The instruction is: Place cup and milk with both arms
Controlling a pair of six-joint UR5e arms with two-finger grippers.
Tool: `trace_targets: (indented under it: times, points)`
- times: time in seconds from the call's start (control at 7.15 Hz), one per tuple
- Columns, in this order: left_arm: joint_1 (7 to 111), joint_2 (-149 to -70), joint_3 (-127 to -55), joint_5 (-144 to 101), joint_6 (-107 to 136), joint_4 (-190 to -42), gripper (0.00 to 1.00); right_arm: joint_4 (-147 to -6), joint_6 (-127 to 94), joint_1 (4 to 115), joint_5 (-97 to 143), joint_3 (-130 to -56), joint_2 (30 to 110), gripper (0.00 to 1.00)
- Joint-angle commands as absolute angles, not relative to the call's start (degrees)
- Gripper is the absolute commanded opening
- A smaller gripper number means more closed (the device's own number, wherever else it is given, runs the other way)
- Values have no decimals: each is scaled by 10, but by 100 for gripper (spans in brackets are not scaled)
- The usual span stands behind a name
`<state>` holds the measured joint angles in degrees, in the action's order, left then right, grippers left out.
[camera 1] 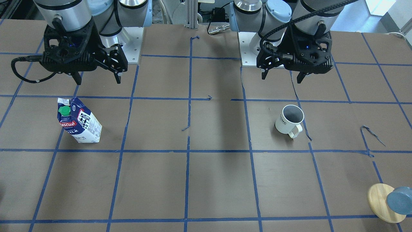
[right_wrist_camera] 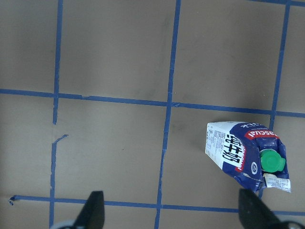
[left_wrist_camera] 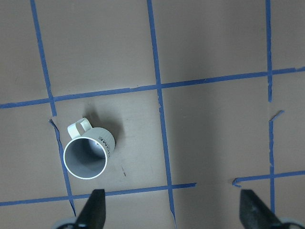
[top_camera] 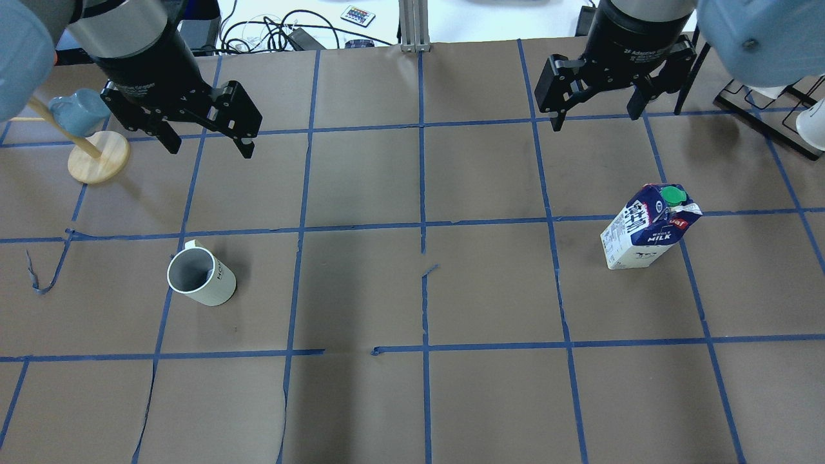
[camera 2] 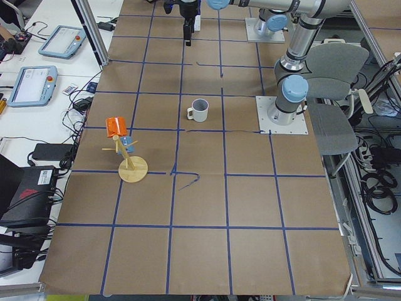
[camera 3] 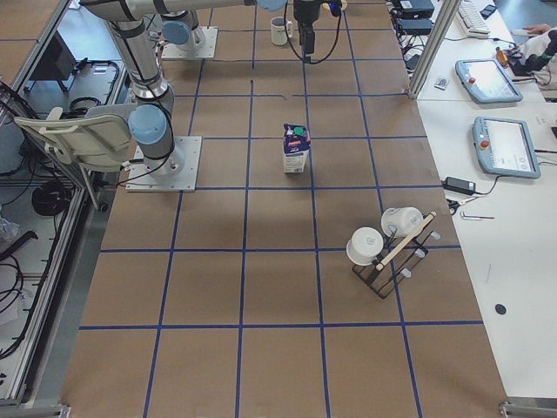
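The cream-white cup (top_camera: 201, 278) stands upright on the brown table, handle toward the far side; it also shows in the front view (camera 1: 288, 122) and the left wrist view (left_wrist_camera: 86, 155). My left gripper (top_camera: 211, 149) hangs open and empty above the table, beyond the cup and apart from it. The blue and white milk carton (top_camera: 644, 235) with a green cap stands upright on the right side; it also shows in the front view (camera 1: 80, 120) and the right wrist view (right_wrist_camera: 245, 152). My right gripper (top_camera: 596, 121) is open and empty, raised beyond the carton.
A wooden mug tree (top_camera: 97, 158) with a blue mug and an orange cup (camera 2: 116, 125) stands at the far left. A black rack (camera 3: 383, 252) holding white cups stands at the far right. Blue tape lines grid the brown table (top_camera: 419, 290).
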<state>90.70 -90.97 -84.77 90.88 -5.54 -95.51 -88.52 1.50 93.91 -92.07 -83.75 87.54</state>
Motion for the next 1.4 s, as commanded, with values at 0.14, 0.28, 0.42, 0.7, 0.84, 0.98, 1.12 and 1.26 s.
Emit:
trace_targets:
  times: [0.14, 0.28, 0.42, 0.7, 0.84, 0.98, 1.12, 1.26]
  points:
    - [907, -910, -848, 909, -55, -955, 100, -879, 14, 935, -919, -838, 875, 100]
    - [907, -910, -848, 909, -55, -955, 100, -877, 14, 935, -921, -838, 875, 100]
    - [907, -910, -848, 909, -55, -955, 100, -880, 14, 932, -925, -838, 875, 100]
    - [908, -910, -848, 910, -55, -955, 100, -878, 14, 931, -925, -838, 876, 100]
    - [908, -910, -847, 909, -55, -955, 100, -882, 18, 931, -925, -838, 876, 100]
    - [908, -910, -848, 910, -55, -955, 100, -878, 20, 930, -925, -838, 876, 100]
    - [908, -910, -848, 910, -55, -955, 100, -878, 20, 929, -925, -838, 878, 100]
    - [908, -910, -848, 911, -55, -955, 100, -878, 22, 926, -925, -838, 878, 100]
